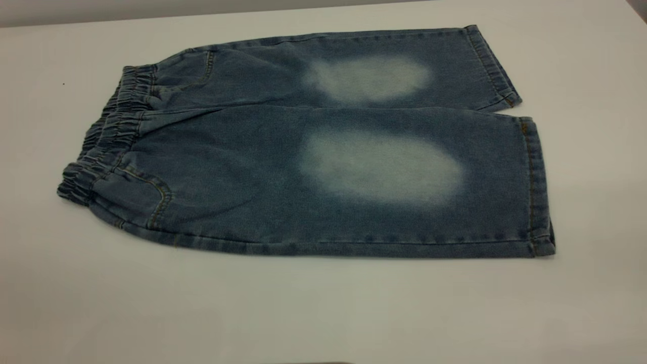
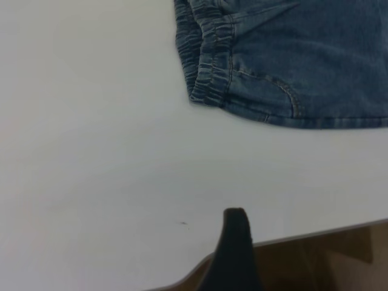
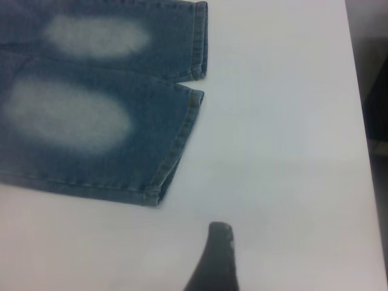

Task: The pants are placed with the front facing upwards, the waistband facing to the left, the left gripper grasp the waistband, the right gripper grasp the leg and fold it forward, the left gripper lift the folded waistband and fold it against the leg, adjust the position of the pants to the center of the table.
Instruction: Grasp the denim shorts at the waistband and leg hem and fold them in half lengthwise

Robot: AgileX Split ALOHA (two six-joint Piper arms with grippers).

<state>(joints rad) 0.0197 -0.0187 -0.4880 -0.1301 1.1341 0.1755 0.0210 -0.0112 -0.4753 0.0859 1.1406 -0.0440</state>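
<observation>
One pair of pants point(image 1: 313, 151), flat on the bench point(image 1: 323, 313), long axis left-right. Waistband point(image 1: 108, 134) lies nearer my left gripper point(image 2: 236, 242), hems nearer my right gripper point(image 3: 218, 254). Both grippers hold nothing; I cannot tell how far either is open.

Exterior camera overlooks the pants point(image 1: 313, 151); wrist cameras hover over opposite ends.

Pants point(image 1: 242, 167) flat, front up, unfolded on table point(image 1: 323, 308); waistband point(image 1: 108, 134) left, hems right.
</observation>
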